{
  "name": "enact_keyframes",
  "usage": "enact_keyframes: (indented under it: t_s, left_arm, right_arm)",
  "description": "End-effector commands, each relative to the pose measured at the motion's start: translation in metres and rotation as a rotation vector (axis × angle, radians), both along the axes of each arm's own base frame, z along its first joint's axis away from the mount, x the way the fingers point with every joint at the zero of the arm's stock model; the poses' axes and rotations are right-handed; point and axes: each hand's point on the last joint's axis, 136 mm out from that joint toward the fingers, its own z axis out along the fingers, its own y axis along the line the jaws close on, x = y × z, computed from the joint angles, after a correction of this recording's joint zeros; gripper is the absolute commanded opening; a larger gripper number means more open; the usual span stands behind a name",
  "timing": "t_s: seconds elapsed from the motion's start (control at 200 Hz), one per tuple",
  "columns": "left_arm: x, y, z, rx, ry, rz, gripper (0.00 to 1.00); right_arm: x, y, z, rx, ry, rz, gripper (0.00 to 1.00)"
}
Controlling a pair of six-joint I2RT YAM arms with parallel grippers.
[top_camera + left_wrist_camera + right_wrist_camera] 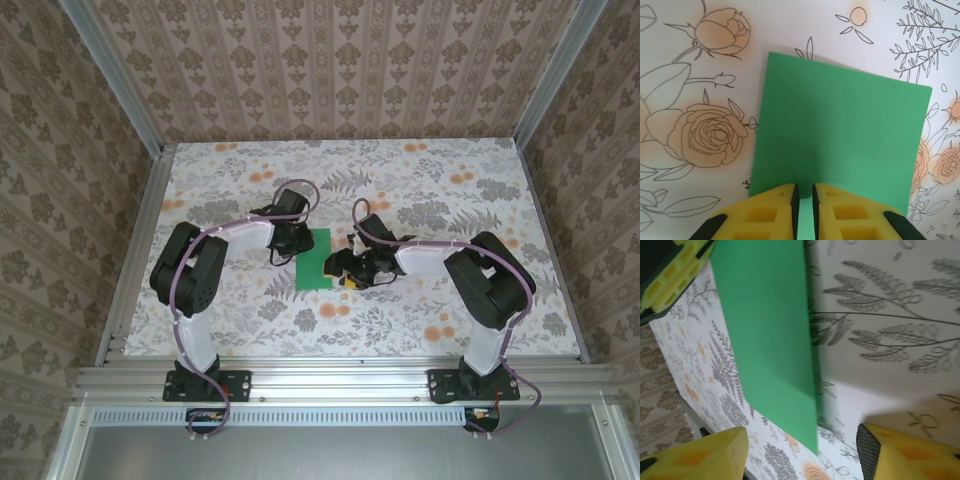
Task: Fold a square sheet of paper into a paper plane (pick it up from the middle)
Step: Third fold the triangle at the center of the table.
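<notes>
The square sheet of paper [314,262] is bright green and lies mid-table between both arms. In the left wrist view the sheet [840,130] runs under my left gripper [804,189]. Its yellow fingers [770,210] stand nearly together at the sheet's near edge, with a thin strip of green showing in the gap between the pads. My left gripper [289,245] is at the sheet's left side and my right gripper [341,268] at its right side. In the right wrist view my right gripper [802,440] is open, and the sheet's [765,325] near corner hangs between its fingers without touching them. That edge casts a shadow on the table.
The table [450,320] has a floral cover. Metal rails [330,378] line its near edge, and patterned walls close in the left, right and back. The left gripper's yellow fingers [670,275] show at the sheet's far end in the right wrist view.
</notes>
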Motion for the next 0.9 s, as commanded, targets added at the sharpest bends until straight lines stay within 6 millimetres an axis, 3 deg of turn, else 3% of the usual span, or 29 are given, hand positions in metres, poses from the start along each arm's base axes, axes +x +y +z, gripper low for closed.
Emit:
enact_keyframes:
  t_s: [0.0, 0.14, 0.335, 0.55, 0.735, 0.895]
  left_arm:
    - [-0.01, 0.012, -0.016, 0.036, 0.063, 0.028, 0.19]
    - [-0.013, 0.014, -0.019, 0.034, 0.077, 0.04, 0.19]
    - [-0.016, 0.015, -0.02, 0.034, 0.082, 0.05, 0.19]
    - [-0.018, 0.016, -0.015, 0.025, 0.073, 0.054, 0.18]
    - [-0.019, 0.013, -0.001, -0.011, 0.046, 0.048, 0.19]
    - [-0.019, 0.0, 0.031, -0.109, -0.021, 0.013, 0.23]
  right_arm:
    - [-0.003, 0.014, -0.001, 0.019, 0.029, 0.007, 0.6]
    - [-0.009, 0.02, -0.001, 0.045, 0.045, 0.005, 0.58]
    - [-0.015, 0.018, 0.007, 0.075, 0.043, -0.017, 0.48]
    - [-0.009, 0.012, 0.011, 0.077, 0.004, -0.065, 0.23]
    - [-0.007, 0.008, 0.007, 0.044, 0.019, -0.067, 0.03]
    - [-0.015, 0.001, 0.005, -0.006, 0.033, 0.019, 0.0]
